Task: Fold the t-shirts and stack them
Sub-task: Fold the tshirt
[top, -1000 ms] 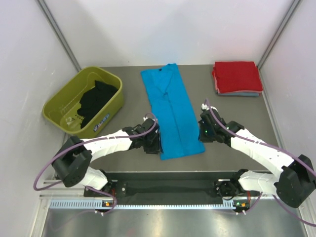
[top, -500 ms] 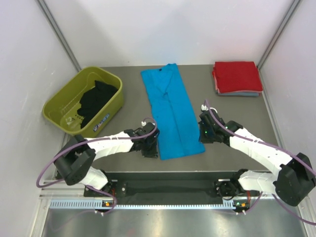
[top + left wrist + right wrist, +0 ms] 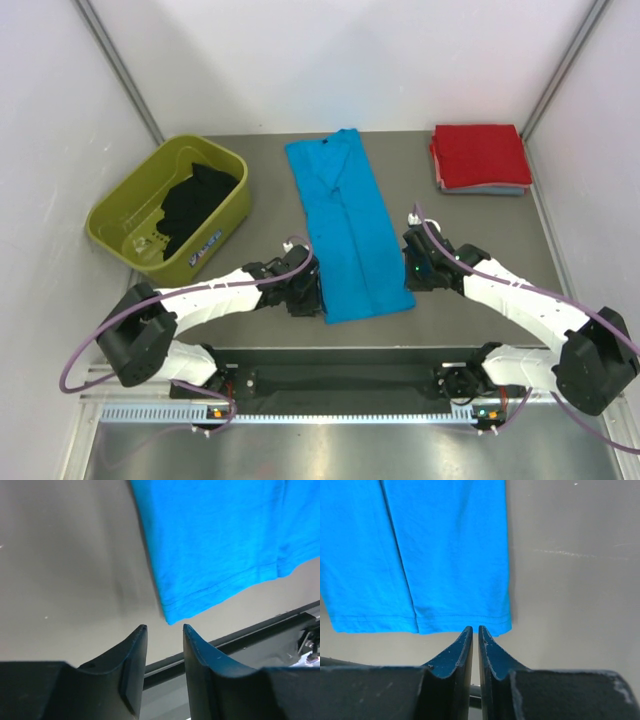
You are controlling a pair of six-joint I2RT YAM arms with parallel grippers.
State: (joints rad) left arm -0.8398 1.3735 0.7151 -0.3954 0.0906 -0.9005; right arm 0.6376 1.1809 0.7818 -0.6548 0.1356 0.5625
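1. Nearest us, low in the top view, the left gripper (image 3: 164,627) stands part-open with nothing between its jaws. In its wrist view, the lower-left hem corner of the bright turquoise-blue cloth t-shirt (image 3: 345,225) lies just above the fingertips, apart from them.
2. The right gripper (image 3: 475,628) is all but closed, only a thin slit showing, and it holds nothing. The shirt's lower-right hem corner sits just past its tips, a little right of them in its wrist view.
3. We judge both arms equally near, each at its own hem corner.
4. The shirt lies flat on the grey surface (image 3: 470,225) as a narrow strip. Its long axis runs from lower centre up to upper centre of the frame, leaning slightly left, collar at the far end. So the fold would likely carry the hem along that axis toward the collar.
5. Farther off, upper right, the red folded t-shirt (image 3: 480,153) rests on the grey-blue folded t-shirt (image 3: 490,189).
6. Far left, the black t-shirt (image 3: 195,200) lies crumpled in the olive-green plastic tub (image 3: 100,215).
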